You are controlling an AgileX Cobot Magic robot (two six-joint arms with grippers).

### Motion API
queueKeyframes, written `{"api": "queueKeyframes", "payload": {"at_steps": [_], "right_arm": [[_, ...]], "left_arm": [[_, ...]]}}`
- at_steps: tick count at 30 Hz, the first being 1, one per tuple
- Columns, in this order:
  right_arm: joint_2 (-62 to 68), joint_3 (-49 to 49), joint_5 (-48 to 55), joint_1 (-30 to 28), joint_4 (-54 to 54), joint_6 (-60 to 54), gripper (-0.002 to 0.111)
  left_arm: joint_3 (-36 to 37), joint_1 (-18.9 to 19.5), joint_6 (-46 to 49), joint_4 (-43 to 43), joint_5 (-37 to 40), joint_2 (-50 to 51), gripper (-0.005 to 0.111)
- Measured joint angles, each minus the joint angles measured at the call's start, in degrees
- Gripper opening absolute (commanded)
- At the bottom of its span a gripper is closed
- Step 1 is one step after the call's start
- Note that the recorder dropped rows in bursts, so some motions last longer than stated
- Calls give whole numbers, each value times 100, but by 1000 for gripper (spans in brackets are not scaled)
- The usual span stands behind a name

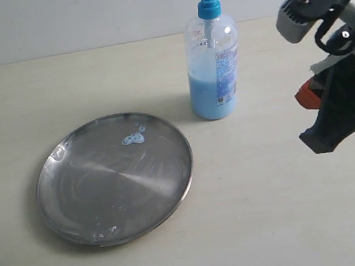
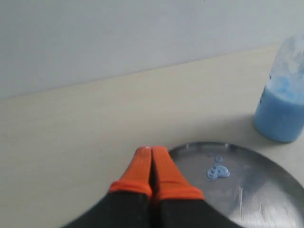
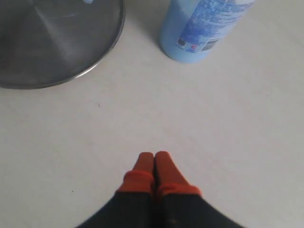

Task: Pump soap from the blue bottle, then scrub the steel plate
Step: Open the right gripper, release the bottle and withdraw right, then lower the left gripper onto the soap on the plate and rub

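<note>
**Steel plate (image 1: 106,189) dabbed with soap (image 1: 133,138), both grippers closed**

Shiny and scratched, the plate lies lower left of centre in the exterior view, with a small light blue blob near its upper rim. The blue bottle (image 1: 215,68) stands upright at upper centre, just beside the plate. The left gripper (image 2: 152,154) and right gripper (image 3: 154,159) each press their orange jaws together, holding nothing.

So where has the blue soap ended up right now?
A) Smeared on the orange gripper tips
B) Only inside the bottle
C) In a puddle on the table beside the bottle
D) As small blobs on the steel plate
D: small light blue blobs of soap lie on the steel plate near its rim, apart from the blue bottle.
</note>
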Motion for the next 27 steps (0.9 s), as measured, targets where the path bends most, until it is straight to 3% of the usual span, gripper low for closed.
{"api": "queueKeyframes", "payload": {"at_steps": [9, 27], "right_arm": [[-1136, 161, -15, 0, -717, 938, 0], [-2684, 558, 172, 0, -1098, 1855, 0]], "left_arm": [[-344, 0, 11, 0, 399, 1052, 0], [-1847, 0, 130, -619, 2696, 3260, 0]]}}
